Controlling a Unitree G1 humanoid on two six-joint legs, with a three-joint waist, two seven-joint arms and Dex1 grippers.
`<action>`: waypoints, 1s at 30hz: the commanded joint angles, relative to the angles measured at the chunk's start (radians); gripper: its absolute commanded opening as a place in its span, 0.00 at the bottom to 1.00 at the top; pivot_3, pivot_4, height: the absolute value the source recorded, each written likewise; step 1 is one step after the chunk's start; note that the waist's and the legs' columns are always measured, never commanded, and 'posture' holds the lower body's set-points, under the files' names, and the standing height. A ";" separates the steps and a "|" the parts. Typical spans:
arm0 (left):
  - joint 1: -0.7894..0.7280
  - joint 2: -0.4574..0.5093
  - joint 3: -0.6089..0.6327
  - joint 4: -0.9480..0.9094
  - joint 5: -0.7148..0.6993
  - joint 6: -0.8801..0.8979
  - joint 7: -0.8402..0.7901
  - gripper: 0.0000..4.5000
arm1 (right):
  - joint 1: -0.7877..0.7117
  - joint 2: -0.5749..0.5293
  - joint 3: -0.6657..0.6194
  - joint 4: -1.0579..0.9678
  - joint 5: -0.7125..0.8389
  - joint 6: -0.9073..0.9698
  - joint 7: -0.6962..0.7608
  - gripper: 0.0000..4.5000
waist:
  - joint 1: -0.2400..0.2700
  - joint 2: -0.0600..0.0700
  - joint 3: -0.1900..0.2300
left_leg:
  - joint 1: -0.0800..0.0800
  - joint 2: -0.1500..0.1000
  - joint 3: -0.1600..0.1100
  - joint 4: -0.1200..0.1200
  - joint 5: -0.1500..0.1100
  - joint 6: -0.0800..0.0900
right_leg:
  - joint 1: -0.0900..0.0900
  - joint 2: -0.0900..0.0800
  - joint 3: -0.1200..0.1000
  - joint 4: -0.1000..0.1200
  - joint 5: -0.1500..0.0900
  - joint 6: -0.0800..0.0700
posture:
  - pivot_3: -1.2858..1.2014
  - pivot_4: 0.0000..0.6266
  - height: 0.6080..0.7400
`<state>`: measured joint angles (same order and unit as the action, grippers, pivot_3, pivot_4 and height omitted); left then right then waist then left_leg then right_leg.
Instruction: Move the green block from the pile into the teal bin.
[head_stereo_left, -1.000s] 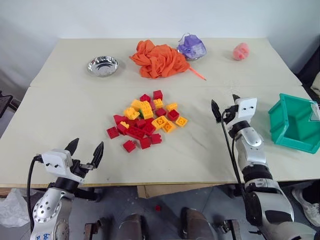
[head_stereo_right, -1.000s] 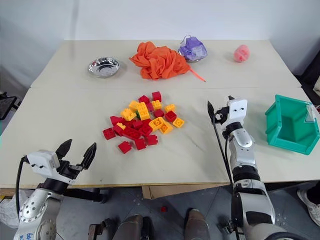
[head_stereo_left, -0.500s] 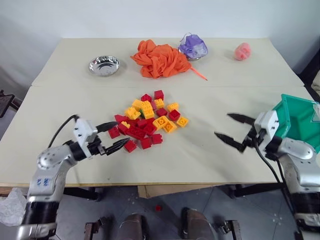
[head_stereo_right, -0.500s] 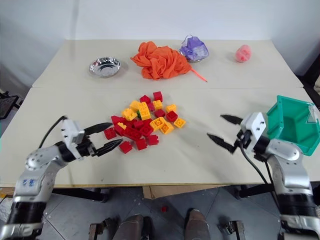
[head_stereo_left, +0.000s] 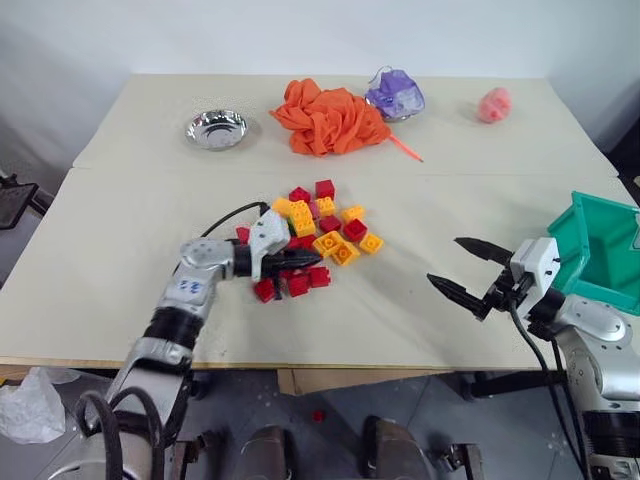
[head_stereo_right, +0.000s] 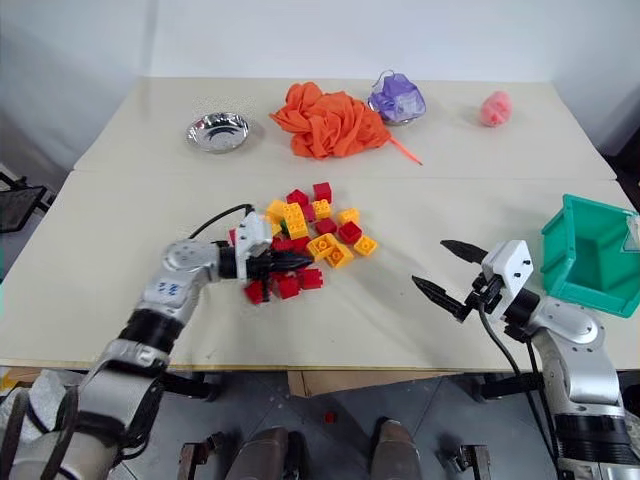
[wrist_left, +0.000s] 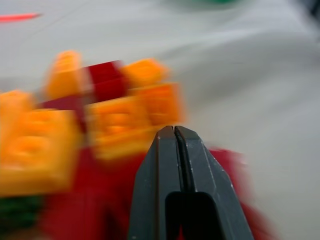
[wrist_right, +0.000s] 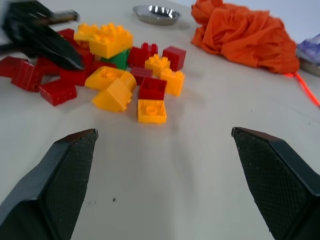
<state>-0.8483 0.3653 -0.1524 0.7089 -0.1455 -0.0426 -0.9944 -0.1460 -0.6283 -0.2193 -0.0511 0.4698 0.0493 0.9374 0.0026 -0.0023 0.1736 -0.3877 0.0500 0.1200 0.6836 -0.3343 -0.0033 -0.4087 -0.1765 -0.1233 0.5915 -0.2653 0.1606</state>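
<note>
Since a second ago your left gripper (head_stereo_left: 305, 258) has swung in from the near left table edge to the pile (head_stereo_left: 310, 237), and its fingers have snapped together; your right gripper (head_stereo_left: 468, 270) has pulled back toward the near table edge and turned to face the bricks.

Your left claw is now fully closed, fingertips pressed tight with nothing between them, as the left wrist view shows (wrist_left: 174, 131). Its tip lies over the red bricks on the pile's near side, about 7 o'clock from the pile's centre.

Your right claw stands wide open and empty, hanging above bare table at roughly 4 o'clock from the pile, well apart from it and just beside the bin.

The green block (wrist_right: 119, 58) sits inside the pile, tucked under a yellow brick (wrist_right: 111, 40) and ringed by red ones; you see only a sliver of it. The closed left fingers (wrist_right: 45, 42) lie near it, not on it.

The teal bin stands at the table's right edge, at 3 o'clock from the pile.

At 12 o'clock, far across the table, lies the orange cloth (head_stereo_left: 330, 118), and at 11 o'clock the metal bowl (head_stereo_left: 217, 129).
</note>
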 joint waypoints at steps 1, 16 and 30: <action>-0.082 -0.027 0.054 0.116 0.019 0.003 0.115 0.00 | 0.014 0.011 -0.034 -0.053 0.022 -0.012 -0.020 1.00 | -0.002 0.000 0.000 | 0.000 0.000 0.000 -0.001 0.000 0.000 | 0.000 0.000 0.000 0.000 0.000 0.000 | 0.52 0.24 1.00; -0.191 0.013 0.157 0.344 0.068 -0.016 0.269 0.00 | 0.013 0.050 0.014 -0.104 0.013 0.013 -0.054 1.00 | -0.005 -0.002 0.001 | 0.000 0.000 0.000 -0.001 0.000 0.000 | 0.000 0.000 0.000 0.000 0.000 0.000 | 0.52 0.24 1.00; 0.255 0.168 0.176 -0.309 -0.068 0.080 -0.065 0.00 | -0.005 0.045 0.059 -0.115 0.014 0.025 -0.026 1.00 | -0.013 -0.001 0.001 | 0.003 0.000 0.000 0.001 0.000 0.000 | 0.000 0.000 0.002 0.004 0.000 0.000 | 0.52 0.24 1.00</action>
<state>-0.6167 0.5161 -0.0031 0.4302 -0.1983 0.0244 -1.0766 -0.1402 -0.5741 -0.1577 -0.1360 0.4720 0.0813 0.8990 -0.0099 -0.0035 0.1743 -0.3851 0.0505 0.1201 0.6842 -0.3340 -0.0036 -0.4085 -0.1766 -0.1212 0.5954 -0.2653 0.1603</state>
